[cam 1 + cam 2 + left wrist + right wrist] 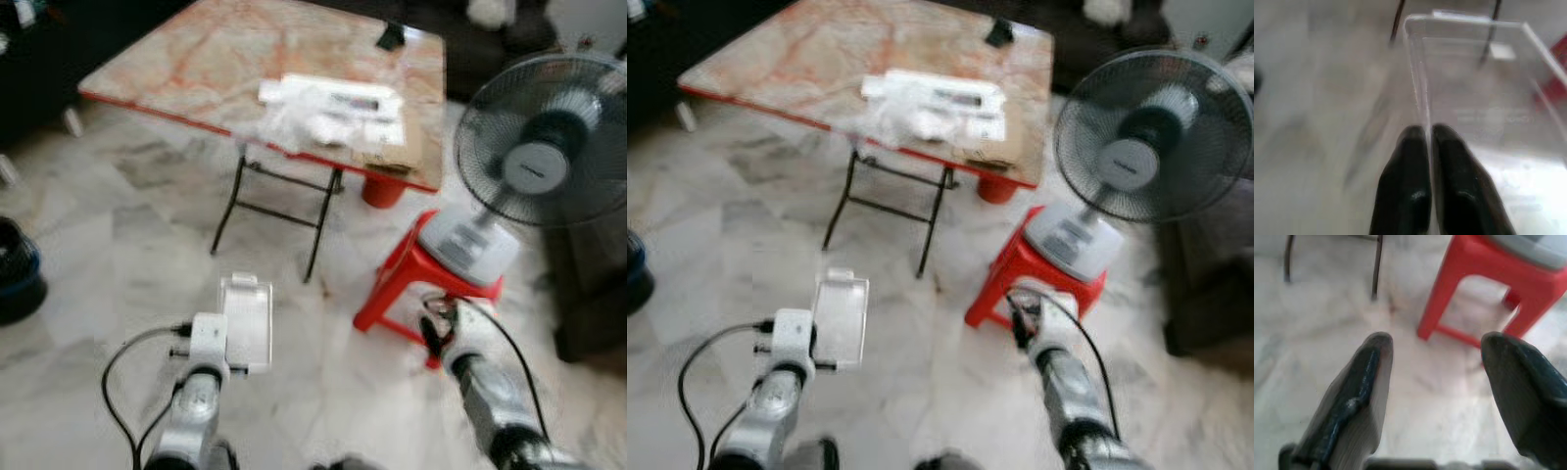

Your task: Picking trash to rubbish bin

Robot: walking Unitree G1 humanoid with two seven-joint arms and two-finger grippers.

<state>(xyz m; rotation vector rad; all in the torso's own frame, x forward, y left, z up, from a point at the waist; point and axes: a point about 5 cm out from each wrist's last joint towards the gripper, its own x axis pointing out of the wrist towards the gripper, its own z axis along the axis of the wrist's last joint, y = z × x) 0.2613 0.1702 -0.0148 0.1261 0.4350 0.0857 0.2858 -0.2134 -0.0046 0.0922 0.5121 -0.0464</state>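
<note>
So you've got the clear tub (245,323) already off the ground, pinched by one wall between your left hand's (1429,134) closed fingers and carried out in front over the marble floor (118,255). Pickup looks done; what's left is getting it to a bin, maybe that dark round thing (18,274) at far left, can't tell for sure. Your right hand (1437,350) is wide open and empty, near the red stool (416,284). More wrappers (333,108) sit on the worktop (196,59) ahead.
</note>
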